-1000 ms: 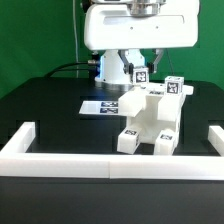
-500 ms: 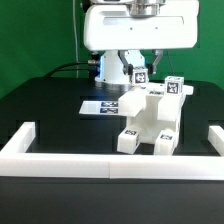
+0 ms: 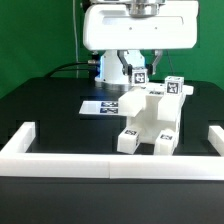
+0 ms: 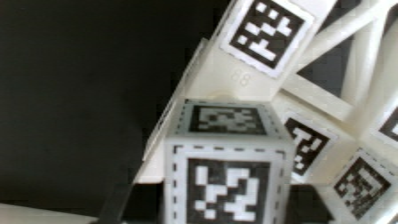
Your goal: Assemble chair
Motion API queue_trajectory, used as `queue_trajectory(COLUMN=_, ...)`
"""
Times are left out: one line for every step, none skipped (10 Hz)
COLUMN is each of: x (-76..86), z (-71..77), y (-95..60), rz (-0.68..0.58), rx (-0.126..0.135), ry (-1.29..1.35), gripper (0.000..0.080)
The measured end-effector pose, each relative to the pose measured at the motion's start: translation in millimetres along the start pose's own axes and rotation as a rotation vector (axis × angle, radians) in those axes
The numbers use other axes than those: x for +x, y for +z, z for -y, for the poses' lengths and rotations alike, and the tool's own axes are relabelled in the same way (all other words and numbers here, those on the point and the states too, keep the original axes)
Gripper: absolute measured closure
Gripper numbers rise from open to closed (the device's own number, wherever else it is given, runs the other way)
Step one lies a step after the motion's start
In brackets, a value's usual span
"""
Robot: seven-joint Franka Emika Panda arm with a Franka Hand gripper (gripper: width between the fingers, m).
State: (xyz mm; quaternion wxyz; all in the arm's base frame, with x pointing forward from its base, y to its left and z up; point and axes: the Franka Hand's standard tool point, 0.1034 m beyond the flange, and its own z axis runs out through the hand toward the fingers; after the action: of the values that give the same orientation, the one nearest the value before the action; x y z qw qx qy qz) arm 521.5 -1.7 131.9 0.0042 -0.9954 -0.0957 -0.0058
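Observation:
The white chair [image 3: 150, 118] stands partly put together in the middle of the black table, with tags on its feet and on one top post [image 3: 177, 87]. My gripper [image 3: 139, 66] hangs behind the chair's far side, closed around a small tagged white chair piece [image 3: 141, 73]. In the wrist view this tagged piece [image 4: 224, 170] fills the lower middle, close up. The X-braced panel [image 4: 329, 85] and more tags lie beyond it. My fingertips show on both sides of the piece.
The marker board [image 3: 103, 105] lies flat on the table at the exterior view's left of the chair. A low white border wall [image 3: 110, 167] runs along the front and both sides. The robot's white body [image 3: 135, 25] stands at the back.

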Motion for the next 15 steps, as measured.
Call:
queue_trajectory(x=-0.4, z=0.0, y=-0.2, rz=-0.002, rx=0.0, ry=0.0, gripper=0.0511)
queue_trajectory(x=-4.2, z=0.3, y=0.3, rz=-0.004, rx=0.001, ry=0.002, gripper=0.0511)
queue_trajectory(x=-7.1, z=0.8, y=1.0, rz=-0.001, rx=0.004, ry=0.003, gripper=0.0511)
queue_trajectory(x=-8.2, z=0.9, y=1.7, rz=0.001, rx=0.004, ry=0.004, gripper=0.0511)
queue_trajectory(x=-9.5, z=0.4, y=3.4, rz=-0.004, rx=0.001, ry=0.004, gripper=0.0511)
queue_trajectory(x=-11.8, z=0.2, y=5.7, rz=-0.002, rx=0.0, ry=0.005, gripper=0.0511)
queue_trajectory(x=-11.2, z=0.1, y=6.7, rz=-0.005, rx=-0.003, ry=0.005, gripper=0.0511)
queue_trajectory(x=-10.3, z=0.5, y=7.5, rz=-0.005, rx=-0.004, ry=0.003, gripper=0.0511)
queue_trajectory(x=-9.7, z=0.2, y=8.1, rz=-0.005, rx=-0.006, ry=0.003, gripper=0.0511)
queue_trajectory(x=-9.1, z=-0.2, y=8.1, rz=-0.006, rx=-0.006, ry=0.003, gripper=0.0511)
queue_trajectory(x=-8.7, z=-0.5, y=8.1, rz=-0.006, rx=-0.007, ry=0.003, gripper=0.0511)
queue_trajectory(x=-8.7, z=-0.5, y=8.1, rz=-0.006, rx=-0.007, ry=0.003, gripper=0.0511)
queue_trajectory(x=-8.7, z=-0.5, y=8.1, rz=-0.006, rx=-0.007, ry=0.003, gripper=0.0511)
queue_trajectory(x=-8.7, z=-0.5, y=8.1, rz=-0.006, rx=-0.007, ry=0.003, gripper=0.0511)
queue_trajectory(x=-8.7, z=-0.5, y=8.1, rz=-0.006, rx=-0.007, ry=0.003, gripper=0.0511)
